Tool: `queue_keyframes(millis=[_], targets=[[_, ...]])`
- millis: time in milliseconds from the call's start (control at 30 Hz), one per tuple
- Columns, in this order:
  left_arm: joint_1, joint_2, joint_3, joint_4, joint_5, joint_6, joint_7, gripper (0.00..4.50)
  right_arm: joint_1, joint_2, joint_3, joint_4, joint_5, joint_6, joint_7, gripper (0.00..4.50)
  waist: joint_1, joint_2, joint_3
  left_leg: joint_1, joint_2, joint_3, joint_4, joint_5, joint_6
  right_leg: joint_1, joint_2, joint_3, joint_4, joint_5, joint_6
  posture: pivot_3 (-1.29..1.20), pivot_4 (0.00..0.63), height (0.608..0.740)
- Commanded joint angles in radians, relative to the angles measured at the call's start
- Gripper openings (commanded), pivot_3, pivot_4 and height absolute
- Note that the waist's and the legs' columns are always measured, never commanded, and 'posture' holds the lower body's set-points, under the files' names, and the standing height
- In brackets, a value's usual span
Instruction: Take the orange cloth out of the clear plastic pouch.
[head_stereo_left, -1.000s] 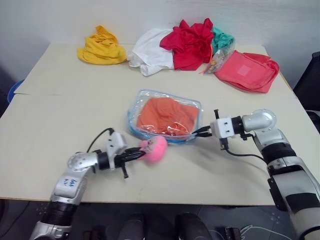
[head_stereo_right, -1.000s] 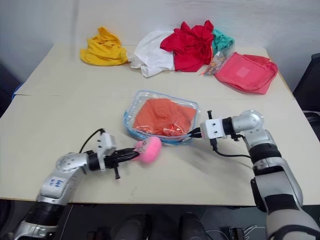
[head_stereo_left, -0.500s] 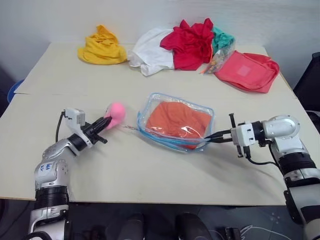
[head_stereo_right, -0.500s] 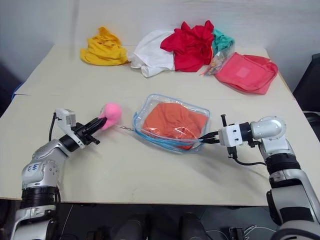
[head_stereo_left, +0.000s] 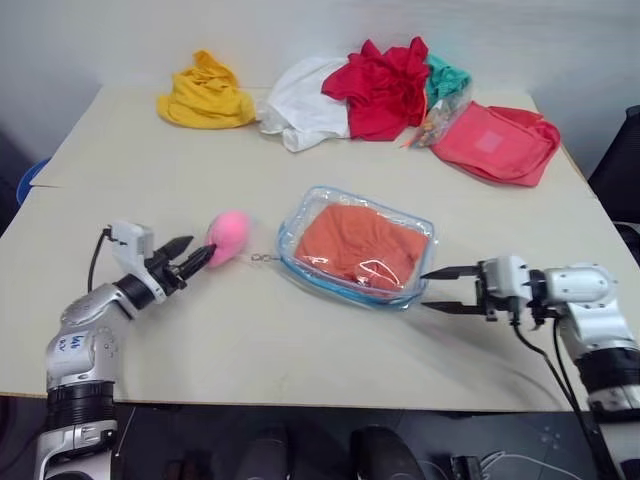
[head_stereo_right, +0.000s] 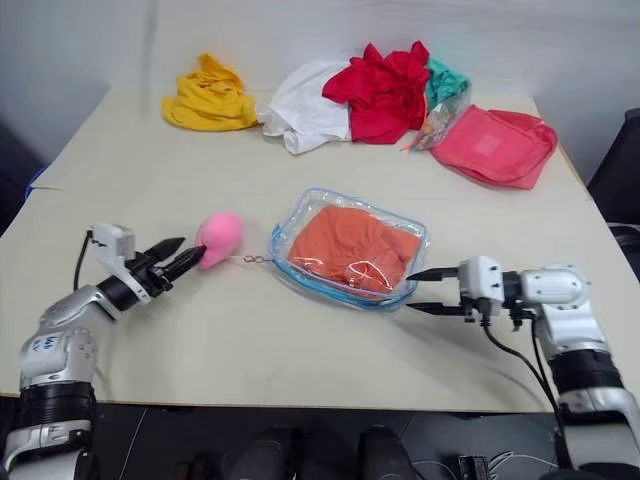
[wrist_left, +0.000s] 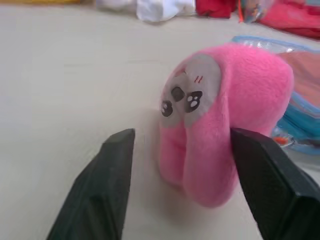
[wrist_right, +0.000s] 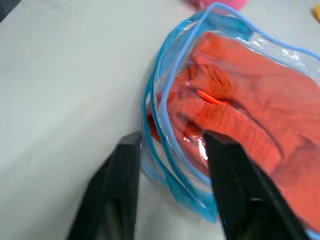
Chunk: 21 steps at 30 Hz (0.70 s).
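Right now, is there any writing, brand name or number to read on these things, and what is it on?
Blue handwritten marks on the left arm's grey casing: too small and blurred to read.
Pink plush charm: a stitched face, no letters.
Clear plastic pouch, orange cloth, coral-pink bag, yellow cloth, white cloth, red cloth: no readable text.

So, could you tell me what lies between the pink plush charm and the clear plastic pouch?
In the left eye view, a thin chain runs from the pink plush charm to the clear plastic pouch; otherwise, bare table.
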Motion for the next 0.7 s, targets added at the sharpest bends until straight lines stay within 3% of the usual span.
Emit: queue_keyframes(millis=[33,133,200,367,567,700], targets=[[-0.032,0.082,0.074,0.007,-0.022,-0.093,-0.088,3.17,0.103,-0.084,-0.110,-0.166,0.080,0.166,-0.038,3.38,0.011,0.000,0.000,0.000,0.000,0.000,0.000,0.000,0.000,0.000,0.000,0.000,-0.001,0.000,0.000,0.00,0.150,0.740],[-0.044,0.156,-0.024,0.016,0.098,-0.300,-0.225,3.78,0.190,-0.109,-0.199,-0.283,0.141,0.279,-0.100,4.34,0.018,0.000,0.000,0.001,0.000,0.001,0.000,0.000,0.000,0.000,0.000,0.001,-0.003,0.000,0.000,0.00,0.150,0.740],[-0.076,0.181,-0.108,0.010,0.167,-0.426,-0.308,4.44,0.263,-0.108,-0.238,-0.391,0.175,0.332,-0.121,4.50,0.021,0.000,0.000,0.001,-0.001,0.001,0.000,-0.001,0.000,0.001,0.000,0.001,-0.004,0.000,0.000,0.00,0.150,0.740],[-0.219,0.136,-0.363,0.110,0.332,-0.666,-0.466,4.49,0.418,-0.027,-0.241,-0.672,0.211,0.416,-0.253,4.50,0.039,0.000,0.000,0.000,-0.001,0.002,0.000,-0.001,0.001,0.001,0.000,0.001,-0.005,0.000,0.000,0.00,0.150,0.740],[-0.450,-0.042,-0.546,0.407,0.547,-0.882,-0.382,4.49,0.522,0.069,-0.198,-0.837,0.181,0.447,-0.389,4.50,0.046,-0.001,0.000,-0.001,-0.001,0.002,0.001,-0.001,0.001,0.000,0.001,0.000,0.001,0.000,0.000,0.00,0.150,0.740],[-0.532,-0.082,-0.582,0.575,0.613,-0.981,-0.321,4.49,0.554,0.078,-0.209,-0.871,0.171,0.461,-0.419,4.50,0.040,-0.003,0.001,-0.001,-0.002,0.004,0.003,-0.002,0.003,-0.001,0.002,-0.003,0.001,0.001,0.002,0.00,0.150,0.740]])
